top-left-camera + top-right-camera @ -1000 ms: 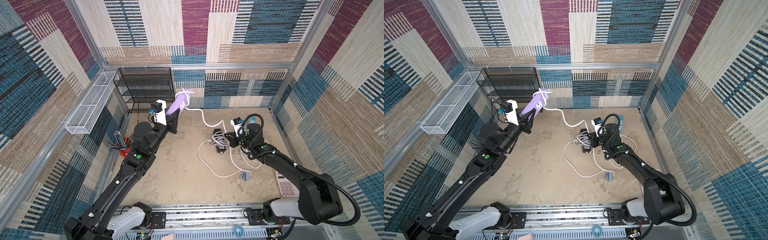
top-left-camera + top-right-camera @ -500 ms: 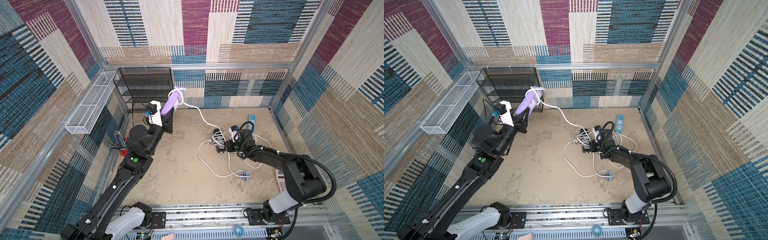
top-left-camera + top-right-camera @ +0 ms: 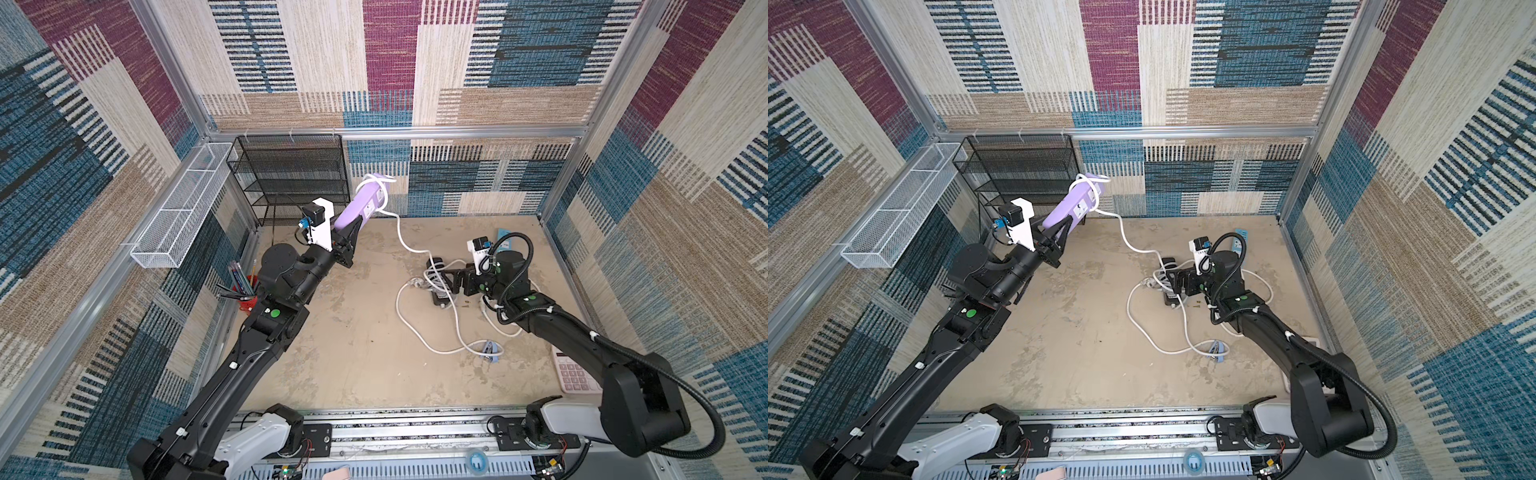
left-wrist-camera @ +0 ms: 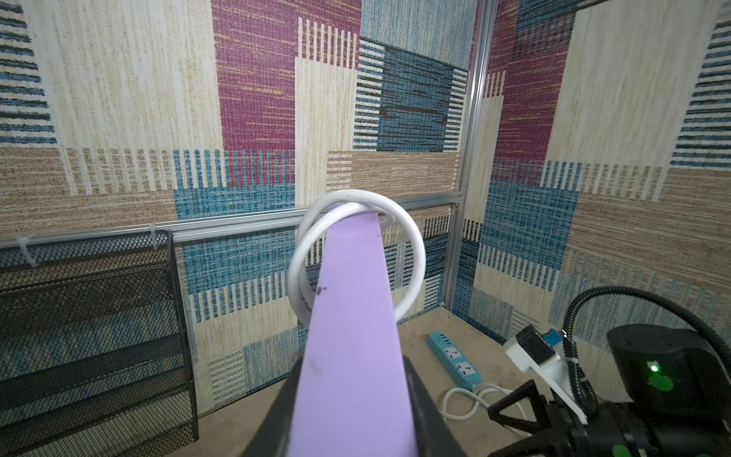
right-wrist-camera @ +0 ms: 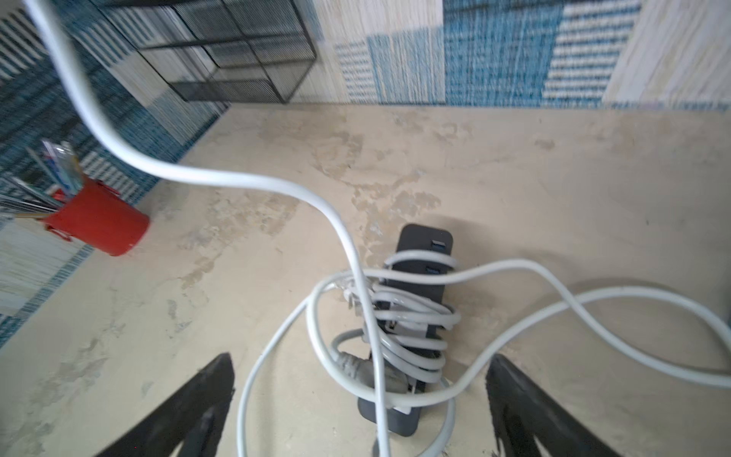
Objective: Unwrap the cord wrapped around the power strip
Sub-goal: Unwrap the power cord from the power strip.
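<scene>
Purple strip [image 3: 368, 201] clamped in left tool [image 3: 351, 228] at 11 o'clock, one cord [image 3: 405, 243] loop round its tip; right tool [image 3: 451, 280] gapes wide over black strip [image 5: 425, 245] at 3 o'clock.

Tabletop [image 3: 353, 353], black strip [image 5: 425, 243], white cord [image 5: 514, 264].

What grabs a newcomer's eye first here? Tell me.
The purple power strip, held aloft at the back in the shut left gripper, a white cord looped round its tip. Then the black power strip on the table, bundled in grey cord, just ahead of the open right gripper.
</scene>
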